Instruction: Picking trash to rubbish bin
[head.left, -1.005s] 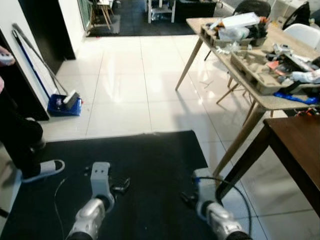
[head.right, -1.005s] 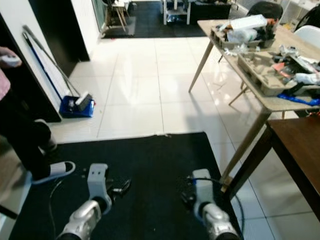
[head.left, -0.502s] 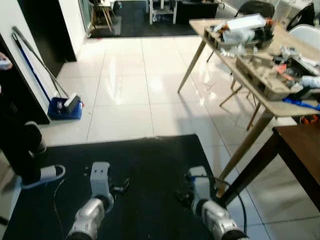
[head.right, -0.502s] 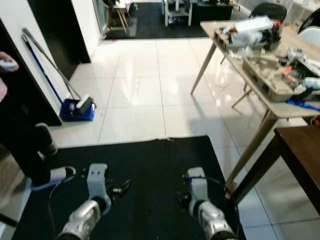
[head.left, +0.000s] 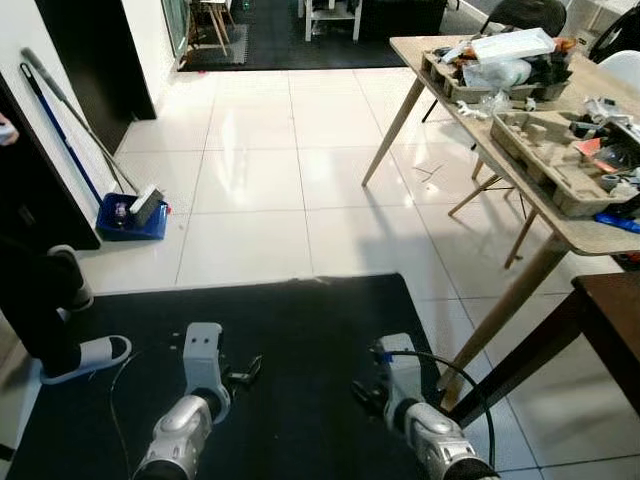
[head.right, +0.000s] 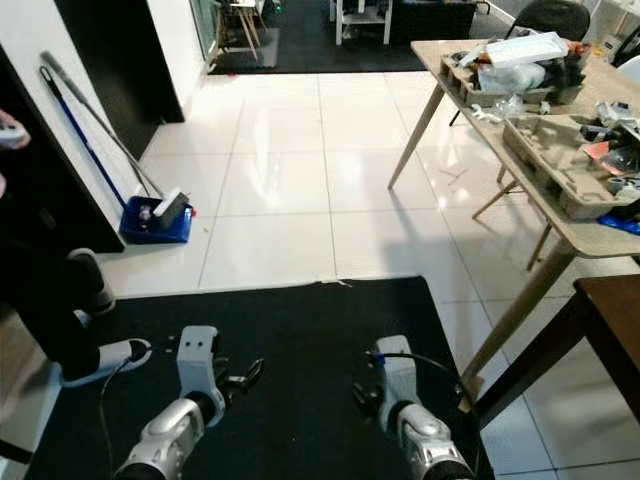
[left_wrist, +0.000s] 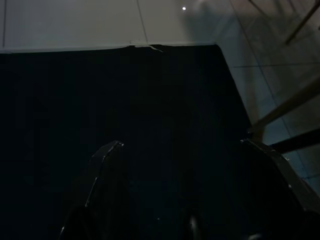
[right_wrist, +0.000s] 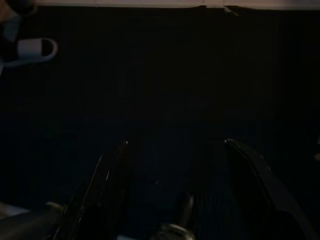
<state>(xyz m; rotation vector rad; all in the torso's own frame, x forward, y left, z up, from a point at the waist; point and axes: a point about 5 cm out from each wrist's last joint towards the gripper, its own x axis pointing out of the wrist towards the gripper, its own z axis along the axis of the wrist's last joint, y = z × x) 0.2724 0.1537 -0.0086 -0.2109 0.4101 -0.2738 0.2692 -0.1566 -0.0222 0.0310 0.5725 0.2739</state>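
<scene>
Since the earlier frames the camera had barely shifted, so the whole scene sat nearly the same; both arms hung low as before, and the person's slippered foot stood in much the same place on the mat.

Left gripper hung over the black floor mat with its two long black fingers spread wide, holding nothing. Right gripper hung over the same mat, its fingers likewise spread and empty. From the head camera, each silver arm ended in a pale grey wrist block, and the black fingers were hard to pick out against the dark mat.

Both wrist views were very dark. The left wrist view caught the mat's frayed far edge, pale tile and slanted wooden table legs. The right wrist view caught a white slipper at the mat's corner.

A person's dark trouser leg and white slipper stood at the robot's left, cut off by the frame edge.

Beyond the mat lay glossy white floor tiles. A blue dustpan with a long-handled brush leaned against the white wall on the left. On the right, a light wooden table carried cardboard trays, wrappers and mixed clutter; individual pieces of trash were too small to tell apart. A dark brown table corner sat nearer. No rubbish bin could be made out.
</scene>
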